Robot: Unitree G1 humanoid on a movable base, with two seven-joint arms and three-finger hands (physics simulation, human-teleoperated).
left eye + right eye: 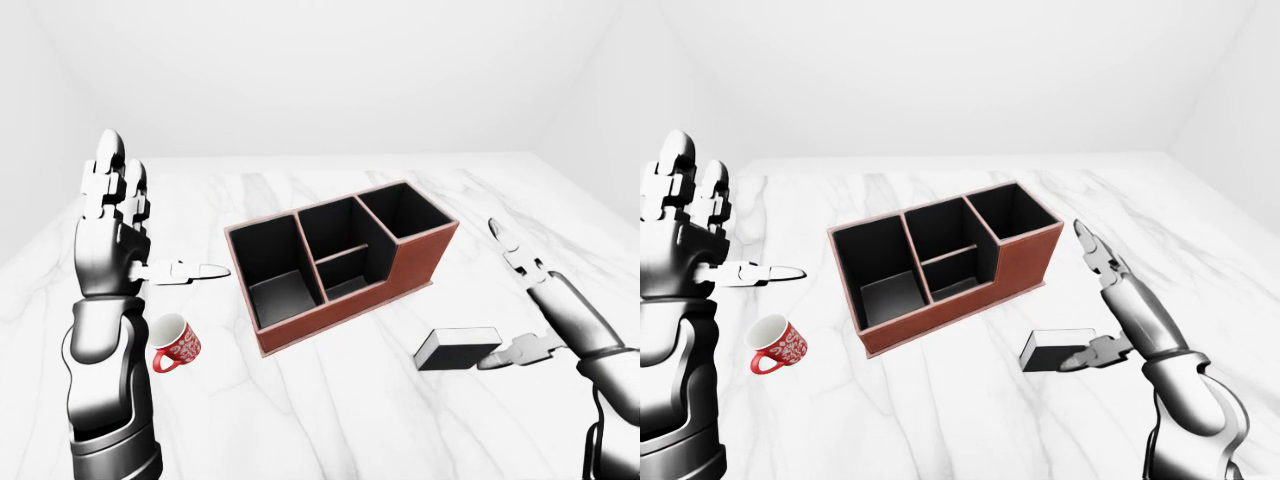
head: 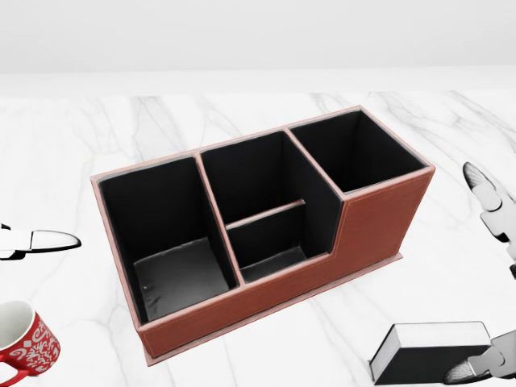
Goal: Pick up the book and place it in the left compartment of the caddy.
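1. The table is carrying the caddy, which is sitting at its middle with all compartments empty.
2. The left hand is standing upright, left of the caddy, fingers spread open, thumb pointing toward it.
3. The right hand is reaching right of the caddy, open, thumb tip touching the book.
4. The book is standing on its edge, below-right of the caddy.
5. The mug is sitting below-left of the caddy.
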